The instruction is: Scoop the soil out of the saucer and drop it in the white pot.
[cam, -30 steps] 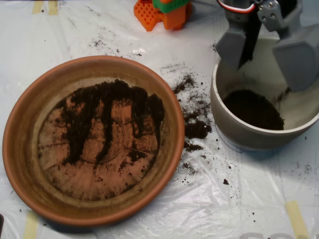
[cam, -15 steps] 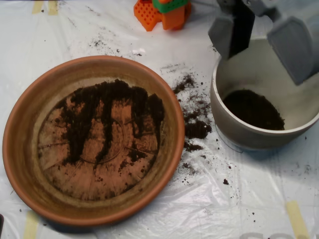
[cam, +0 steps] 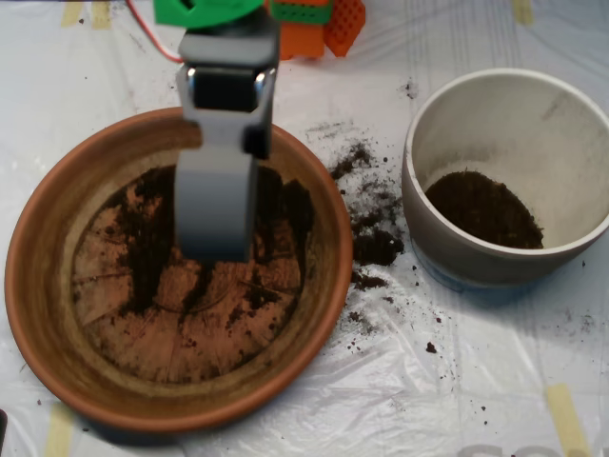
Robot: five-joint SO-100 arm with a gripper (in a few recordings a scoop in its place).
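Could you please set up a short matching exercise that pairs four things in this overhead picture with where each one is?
Things:
1. gripper
2. white pot
3. saucer
4. spilled soil

Places:
A. on the sheet between the two vessels
B. right side, with soil at its bottom
C. over the saucer's soil
D. left side, streaked with soil inside

Pairs: 1-C, 2-B, 3-D, 4-A

You've got a grey pincer (cam: pixel 215 249); orange-brown saucer (cam: pixel 43 314) with radial marks inside; dark brown-black soil (cam: pixel 143 243) in streaks; off-white pot (cam: pixel 561 124), greyish outer wall; white bench (cam: pixel 457 381), yellow tape strips (cam: pixel 567 417).
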